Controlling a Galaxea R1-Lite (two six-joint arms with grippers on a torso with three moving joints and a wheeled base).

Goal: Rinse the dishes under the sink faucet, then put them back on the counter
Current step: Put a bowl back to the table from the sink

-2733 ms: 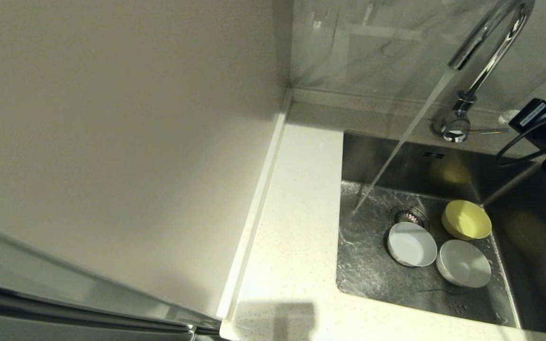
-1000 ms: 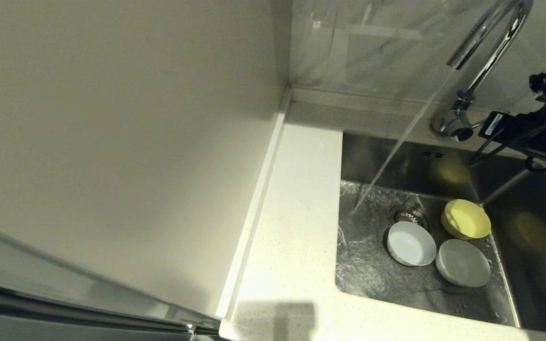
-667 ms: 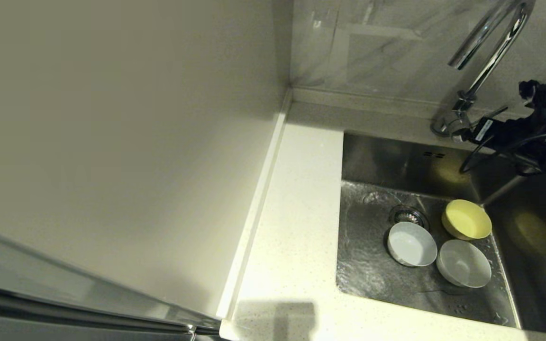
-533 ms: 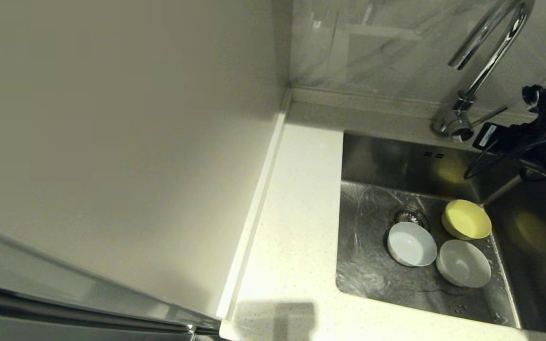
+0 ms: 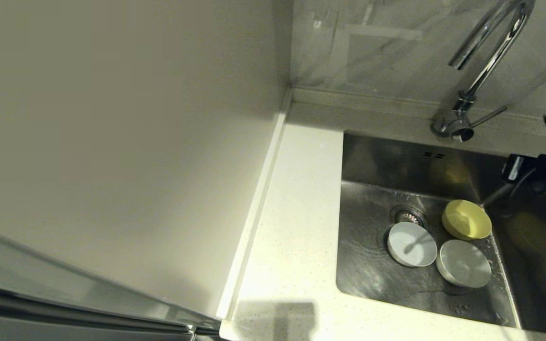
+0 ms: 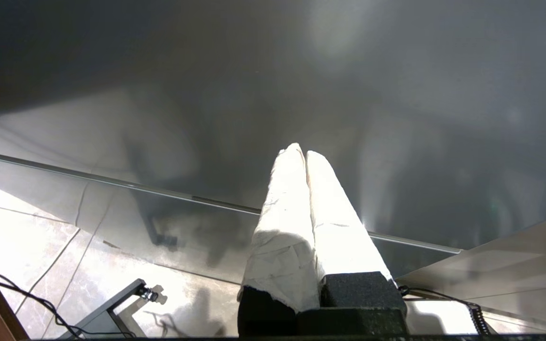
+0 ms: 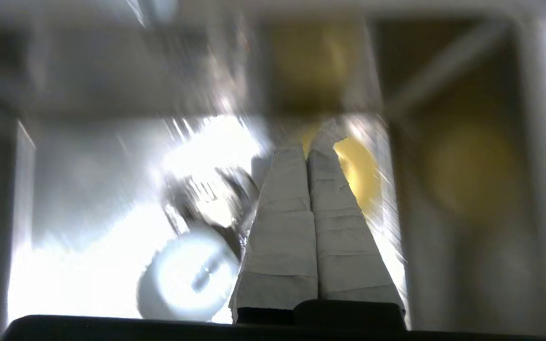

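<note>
Head view: we are looking down into the sink (image 5: 372,279). All the bowls are sitting on its floor and none is sitting on the counter (image 5: 296,227).
Right claw: the right gripper (image 7: 308,144) is hanging over the right side of the sink. Its two fingers are pressing together and pinching nothing.
Left claw: the left gripper (image 6: 305,150) is resting far from the sink, with fingers pressing together and holding nothing.
Worry, bumping: the near white bowl (image 5: 463,270) is sitting just beside the other two. We are thinking a claw coming down for one bowl may be knocking its neighbour.
Worry, shut claw: we are thinking the right claw needs to be opening first, or it will only be poking a bowl and pushing it away.
Worry, slipping: the sink floor is looking wet. We are guessing a wet bowl may be sliding out of the claw and dropping.
Worry, spilling: a bowl may be carrying water, and tipping it over the counter may be making a puddle.
Worry, rinsing: no water is coming out of the faucet (image 5: 462,125), so we are not sure the bowls are getting rinsed.
Count, white bowls: two, the near one and the other white bowl (image 5: 411,244).
Count, yellow bowl (image 5: 466,219): one.
Count, drain strainer (image 5: 409,216): one.
Count, overflow slots (image 5: 433,154): two.
Count, faucet: one, with one lever (image 5: 488,116).
</note>
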